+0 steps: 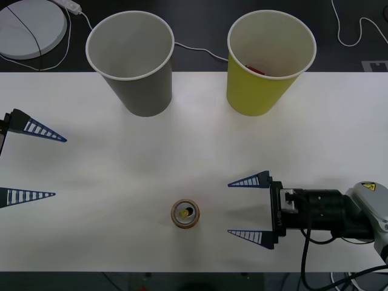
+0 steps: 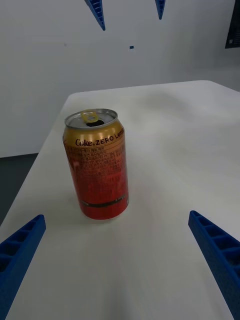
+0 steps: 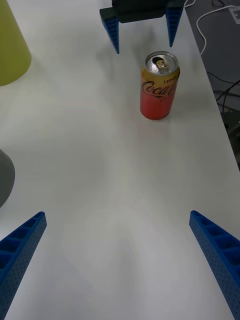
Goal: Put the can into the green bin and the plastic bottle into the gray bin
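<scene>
The can (image 1: 185, 214) (image 2: 96, 165) (image 3: 159, 85) stands upright near the table's front edge, orange-gold with an opened silver top. My right gripper (image 1: 242, 208) (image 2: 116, 217) is open just right of it, level with it and not touching. My left gripper (image 1: 59, 167) (image 3: 117, 215) is open at the table's left edge, far from the can. The gray bin (image 1: 130, 60) (image 3: 4, 175) stands at the back left and the green bin (image 1: 271, 60) (image 3: 10, 45) at the back right. A small red thing (image 1: 254, 70) lies inside the green bin. The plastic bottle is out of view.
A white round disc (image 1: 30, 24) with a cable lies behind the table at the back left. Another white cable (image 1: 357, 30) runs at the back right. The white table (image 1: 121, 182) lies bare between the bins and the can.
</scene>
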